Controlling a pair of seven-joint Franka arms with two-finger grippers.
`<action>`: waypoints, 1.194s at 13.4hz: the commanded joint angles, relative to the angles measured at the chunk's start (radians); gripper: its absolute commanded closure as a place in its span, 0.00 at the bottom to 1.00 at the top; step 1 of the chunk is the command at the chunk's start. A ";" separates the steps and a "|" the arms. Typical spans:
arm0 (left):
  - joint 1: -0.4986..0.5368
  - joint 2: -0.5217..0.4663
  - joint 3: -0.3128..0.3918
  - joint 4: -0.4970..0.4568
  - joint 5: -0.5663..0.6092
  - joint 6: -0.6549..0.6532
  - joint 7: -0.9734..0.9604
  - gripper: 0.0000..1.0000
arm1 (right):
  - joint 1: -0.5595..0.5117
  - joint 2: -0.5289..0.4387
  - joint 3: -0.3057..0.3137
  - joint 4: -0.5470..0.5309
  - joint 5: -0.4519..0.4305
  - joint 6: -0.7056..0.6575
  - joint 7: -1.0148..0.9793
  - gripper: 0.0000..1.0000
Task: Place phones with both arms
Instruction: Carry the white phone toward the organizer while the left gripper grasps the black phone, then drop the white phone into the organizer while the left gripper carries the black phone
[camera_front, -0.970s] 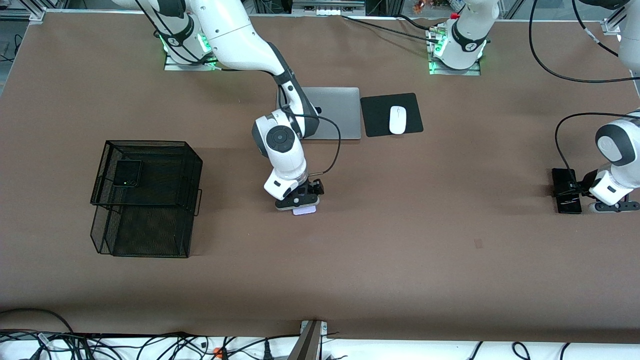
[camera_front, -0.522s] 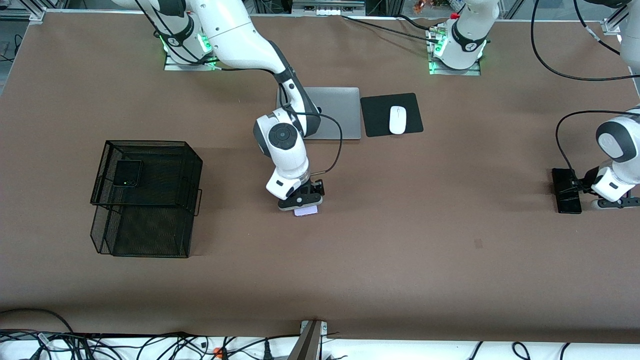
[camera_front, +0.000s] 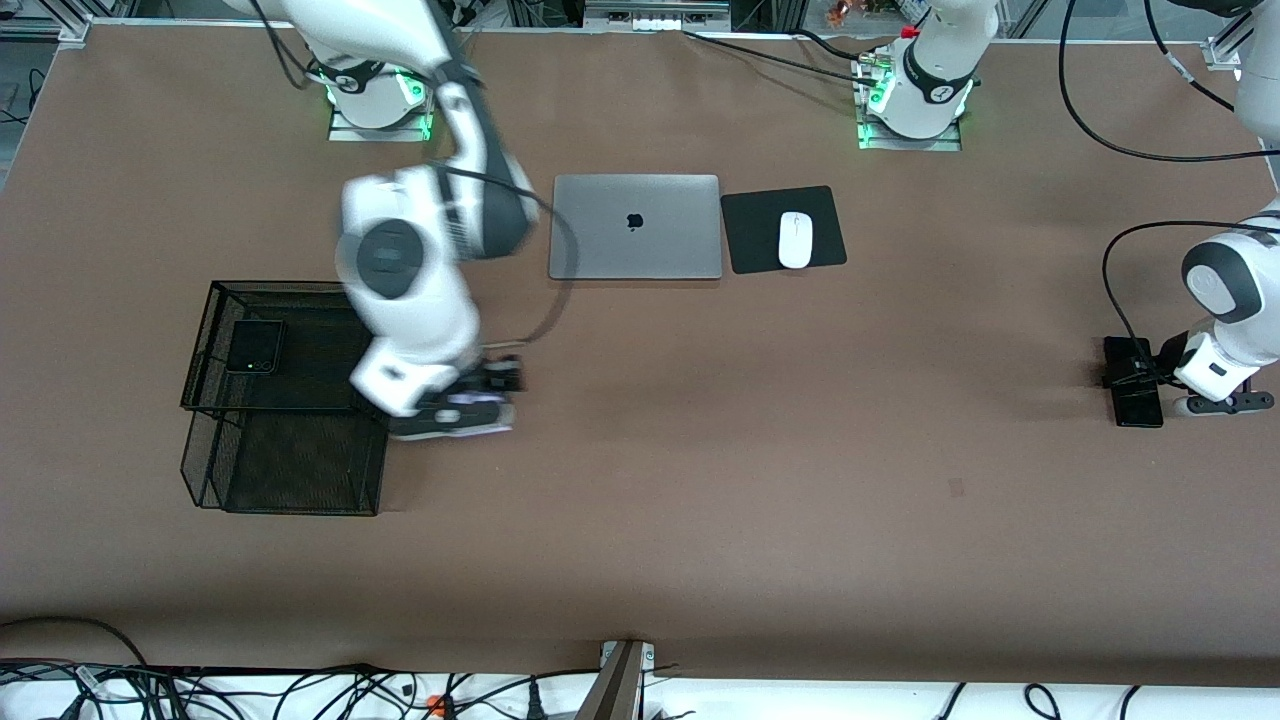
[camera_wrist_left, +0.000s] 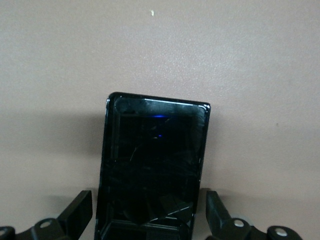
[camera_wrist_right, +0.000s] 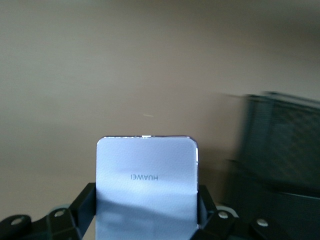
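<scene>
My right gripper (camera_front: 462, 412) is shut on the pale lavender-white phone (camera_wrist_right: 146, 170) and holds it over the table, just beside the black mesh basket (camera_front: 290, 286). The phone shows faintly under the gripper in the front view (camera_front: 480, 408). The small black phone (camera_front: 254, 347) lies in the basket's upper tier. The long black slab phone (camera_front: 1138, 408) lies flat on the table at the left arm's end. My left gripper (camera_front: 1148, 382) is open and low over it. In the left wrist view the fingers (camera_wrist_left: 80, 210) stand on either side of the slab (camera_wrist_left: 155, 155) with small gaps.
A closed silver laptop (camera_front: 635, 227) lies near the robots' bases, with a white mouse (camera_front: 795, 240) on a black pad (camera_front: 755, 225) beside it. The basket's mesh wall (camera_wrist_right: 280, 150) stands close beside my right gripper.
My right arm has lifted the lavender phone off the table's middle and swung it fast toward the basket. My left gripper has barely shifted at the black slab.
</scene>
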 joint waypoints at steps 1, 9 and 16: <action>0.011 -0.001 -0.010 -0.017 -0.031 0.028 0.008 0.00 | -0.059 -0.024 -0.076 -0.035 -0.002 -0.027 -0.173 1.00; 0.010 0.004 -0.012 -0.017 -0.045 0.029 0.007 0.44 | -0.314 0.111 -0.068 -0.034 0.214 0.065 -0.416 1.00; -0.013 -0.007 -0.012 0.012 -0.045 -0.013 -0.048 1.00 | -0.359 0.202 -0.065 -0.040 0.386 0.071 -0.409 1.00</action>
